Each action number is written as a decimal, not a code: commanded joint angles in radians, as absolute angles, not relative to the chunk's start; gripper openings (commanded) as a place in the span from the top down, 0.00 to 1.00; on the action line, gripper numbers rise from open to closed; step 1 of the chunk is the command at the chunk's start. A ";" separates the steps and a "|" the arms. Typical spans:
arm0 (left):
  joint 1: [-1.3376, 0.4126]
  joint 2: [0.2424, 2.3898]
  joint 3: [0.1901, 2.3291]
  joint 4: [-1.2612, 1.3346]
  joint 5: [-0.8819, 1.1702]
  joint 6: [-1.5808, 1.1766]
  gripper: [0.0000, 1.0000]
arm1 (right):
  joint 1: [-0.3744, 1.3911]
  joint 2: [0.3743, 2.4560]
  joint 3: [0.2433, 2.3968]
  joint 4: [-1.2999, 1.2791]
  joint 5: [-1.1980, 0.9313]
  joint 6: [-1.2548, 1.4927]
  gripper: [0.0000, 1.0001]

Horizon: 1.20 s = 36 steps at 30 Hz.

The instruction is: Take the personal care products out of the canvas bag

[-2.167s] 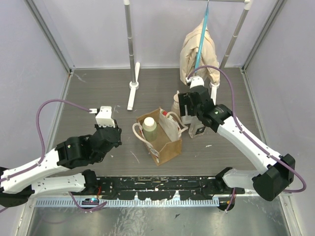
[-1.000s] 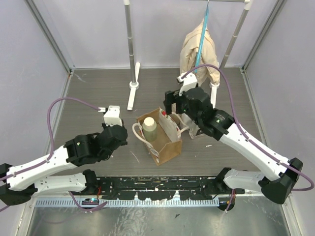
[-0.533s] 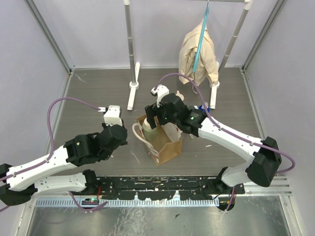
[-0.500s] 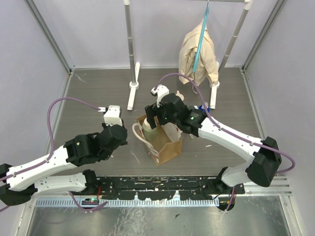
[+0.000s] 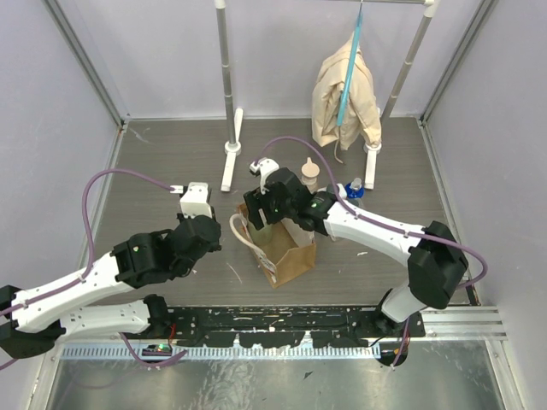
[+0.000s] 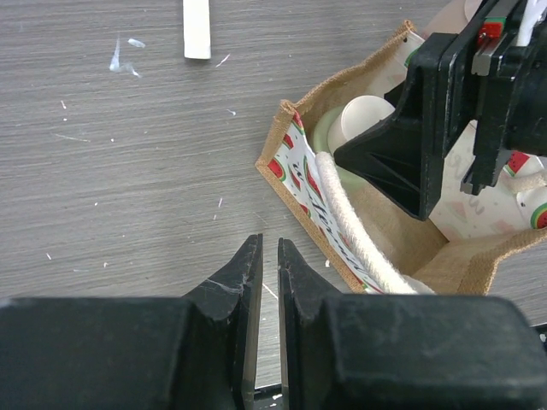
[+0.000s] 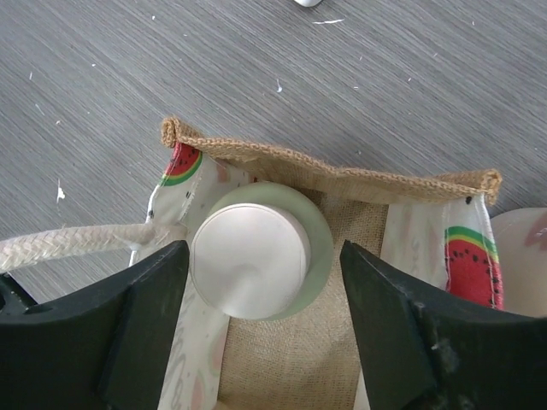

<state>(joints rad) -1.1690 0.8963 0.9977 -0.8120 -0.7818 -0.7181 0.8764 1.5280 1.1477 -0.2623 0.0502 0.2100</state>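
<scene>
- The right arm reaches from the right across the table, its wrist bent down over the canvas bag point(image 5: 291, 252).
- The right gripper point(image 7: 263, 252) hangs at the bag's mouth with its jaws spread wide. One finger stands on each side of the cream-capped bottle point(image 7: 249, 260), with a gap showing on both sides, and nothing is gripped.
- The bottle stands upright inside the bag, close to the folded burlap rim point(image 7: 342, 179) and a watermelon-print lining wall.
- A cream rope handle point(image 7: 77, 243) droops outward past one finger.
- The left arm lies low on the left, and the left gripper point(image 6: 267, 248) is over bare tabletop just outside the bag's near corner. Its jaws are drawn almost together, with only a thin slit between them, and they are empty.
- A beige pump-top bottle point(image 5: 309, 175) and a blue bottle point(image 5: 355, 190) stand on the table behind the bag.
</scene>
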 commanded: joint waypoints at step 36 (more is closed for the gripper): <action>-1.149 0.845 0.981 -0.791 -0.806 -0.695 0.82 | 0.765 1.524 1.776 -0.416 0.228 0.088 0.56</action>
<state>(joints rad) -1.1534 0.8570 0.9924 -0.8059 -0.7784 -0.6998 0.8219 1.5642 1.6787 -0.5381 0.1902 0.0994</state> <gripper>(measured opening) 0.178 0.566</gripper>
